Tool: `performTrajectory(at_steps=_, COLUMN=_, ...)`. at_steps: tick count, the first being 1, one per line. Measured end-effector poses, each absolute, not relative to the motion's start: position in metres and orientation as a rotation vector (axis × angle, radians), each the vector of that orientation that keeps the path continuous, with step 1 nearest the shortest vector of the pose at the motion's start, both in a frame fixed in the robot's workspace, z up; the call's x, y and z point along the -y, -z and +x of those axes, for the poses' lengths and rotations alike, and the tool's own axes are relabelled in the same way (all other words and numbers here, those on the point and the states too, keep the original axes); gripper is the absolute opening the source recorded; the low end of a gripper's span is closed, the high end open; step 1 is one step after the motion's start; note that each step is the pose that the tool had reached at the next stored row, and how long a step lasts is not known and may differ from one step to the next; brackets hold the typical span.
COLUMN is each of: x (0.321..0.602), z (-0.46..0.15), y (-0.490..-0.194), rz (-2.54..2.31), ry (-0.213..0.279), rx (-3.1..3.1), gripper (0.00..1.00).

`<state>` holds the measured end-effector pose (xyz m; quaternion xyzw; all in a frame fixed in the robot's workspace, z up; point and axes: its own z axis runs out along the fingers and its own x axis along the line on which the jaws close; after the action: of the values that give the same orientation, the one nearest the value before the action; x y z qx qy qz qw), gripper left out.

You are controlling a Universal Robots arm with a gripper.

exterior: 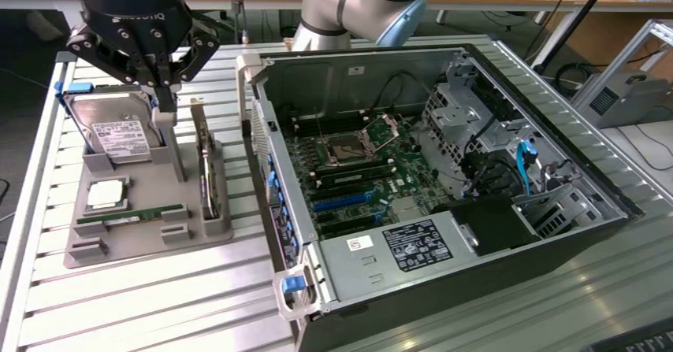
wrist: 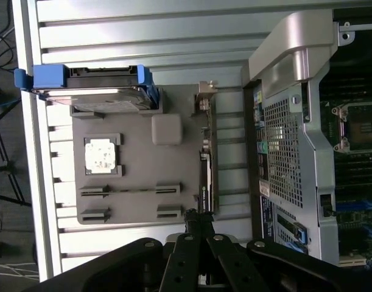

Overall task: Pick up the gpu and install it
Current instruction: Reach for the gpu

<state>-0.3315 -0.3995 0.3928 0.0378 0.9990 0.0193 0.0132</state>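
Black jointed linkages of the gripper [wrist: 196, 220] sit closest to the wrist camera, their two slim fingers clenched together with nothing seen between them. In the exterior view the tips hang over a moulded grey tray [exterior: 147, 246]. Pale lettering on the gripper's glossy black body is upright and seems to read Robotiq. The gpu [exterior: 207, 177] stands on its long edge in a slot along the side of the tray nearest the computer case [exterior: 589, 234]. It is a thin card with a dark face and a silver metal bracket at its far end, and it is not in the case. From the wrist camera the shut fingertips lie just over the card's near end; whether they touch it cannot be told. Also in the tray are a boxy hard drive [exterior: 121, 131] in blue clips with a white label too small to read, a square metal-topped processor [exterior: 107, 194] and a narrow green RAM stick [exterior: 131, 216]. The tray rests on a ribbed aluminium table [exterior: 158, 309]. The case lies open beside it, exposing a green motherboard [exterior: 363, 183], a steel-framed socket [exterior: 347, 149], and a black label [exterior: 418, 244] with fine white print that is illegible.
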Motion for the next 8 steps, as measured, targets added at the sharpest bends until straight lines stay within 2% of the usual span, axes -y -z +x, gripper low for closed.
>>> performTrajectory(at_steps=8, x=0.3995, z=-0.3350, y=-0.3926, rz=0.118, ry=-0.059, rx=-3.112, gripper=0.11)
